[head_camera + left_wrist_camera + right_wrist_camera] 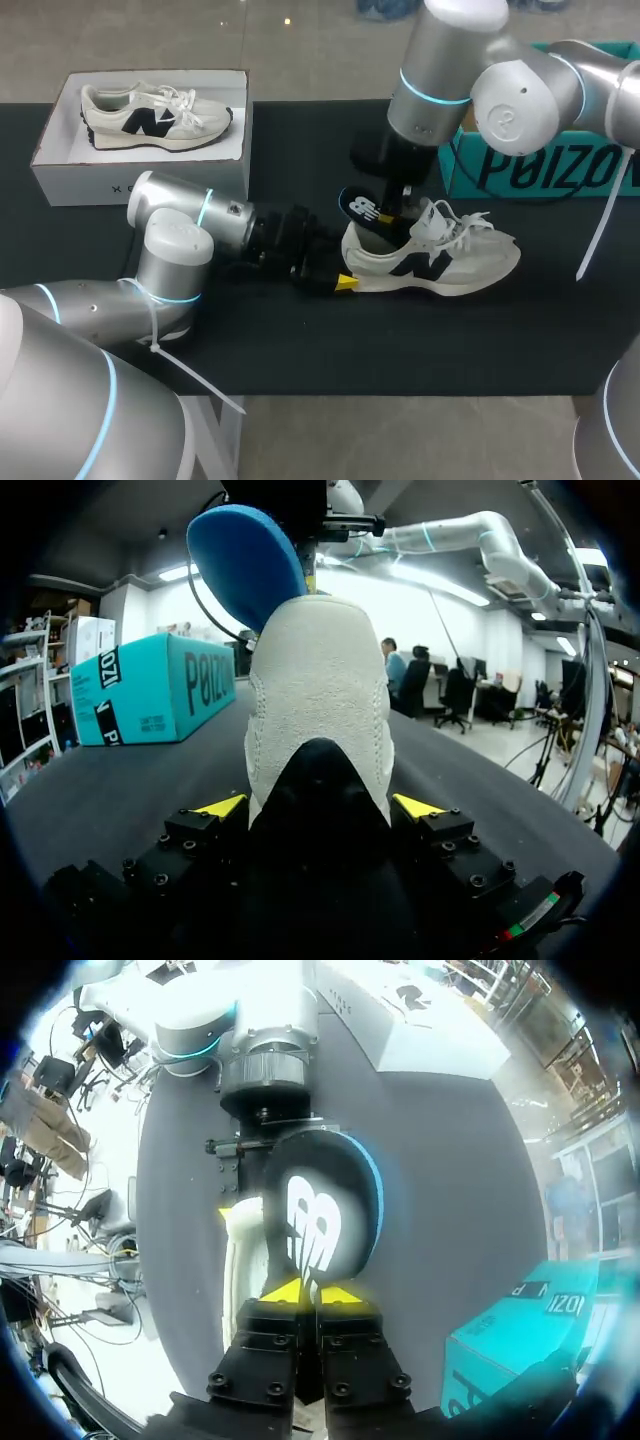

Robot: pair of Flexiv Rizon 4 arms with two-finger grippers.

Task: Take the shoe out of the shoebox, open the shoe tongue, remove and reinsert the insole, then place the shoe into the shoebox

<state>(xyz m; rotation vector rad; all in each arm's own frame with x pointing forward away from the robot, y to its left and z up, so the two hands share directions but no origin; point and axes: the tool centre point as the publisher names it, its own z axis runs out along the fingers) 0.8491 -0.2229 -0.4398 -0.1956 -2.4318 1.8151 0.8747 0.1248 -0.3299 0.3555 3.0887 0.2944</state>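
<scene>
Evidently the task is around its middle: the cream suede-and-mesh sneaker with a dark side logo is out of its box and lies on its sole on the black table mat, toe pointing to my right. My left gripper comes in low at the heel and has its yellow tips pressed on both sides of the heel counter, so it grips the shoe and steadies it. My right gripper hangs over the shoe's opening with its fingers nearly together, pinching the edge of the dark insole with a blue underside and white logo. The insole stands steeply, its heel end up in the air and its lower end down inside the shoe, with the tongue and laces pushed forward toward the toe.

From this alone I cannot tell whether the insole is coming out or going back in. Taking the shoe out and opening the tongue look done; seating the insole flat and boxing the shoe remain. The white open cardboard shoebox sits well apart at the far left and already holds a second cream sneaker; a teal cardboard box stands behind the right arm
</scene>
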